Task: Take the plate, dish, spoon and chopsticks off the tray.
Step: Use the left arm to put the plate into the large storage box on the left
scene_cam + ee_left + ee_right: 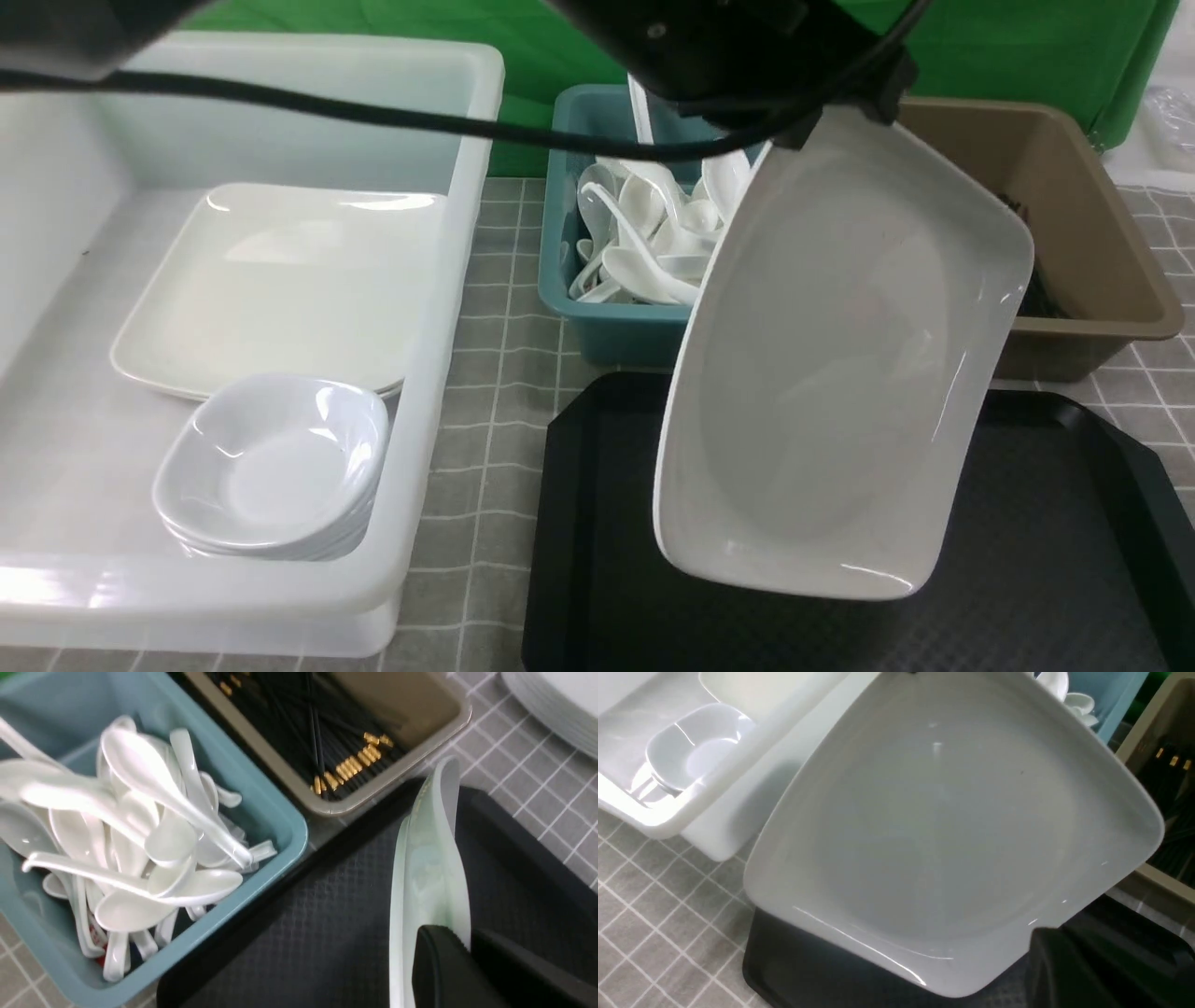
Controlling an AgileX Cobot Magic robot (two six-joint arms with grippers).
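Square white plate point(831, 373) hangs tilted above the black tray point(1055, 560).
Left gripper point(460, 940) pinches its upper rim; right gripper point(1069, 952) sits closed nearby.

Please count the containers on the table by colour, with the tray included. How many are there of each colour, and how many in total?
White tub: 1
Teal tub: 1
Brown tub: 1
Black tray: 1
Total: 4

One tray point(1027, 560), one tilted plate point(840, 373), three tubs: white point(448, 280), teal point(616, 331), brown point(1102, 261).
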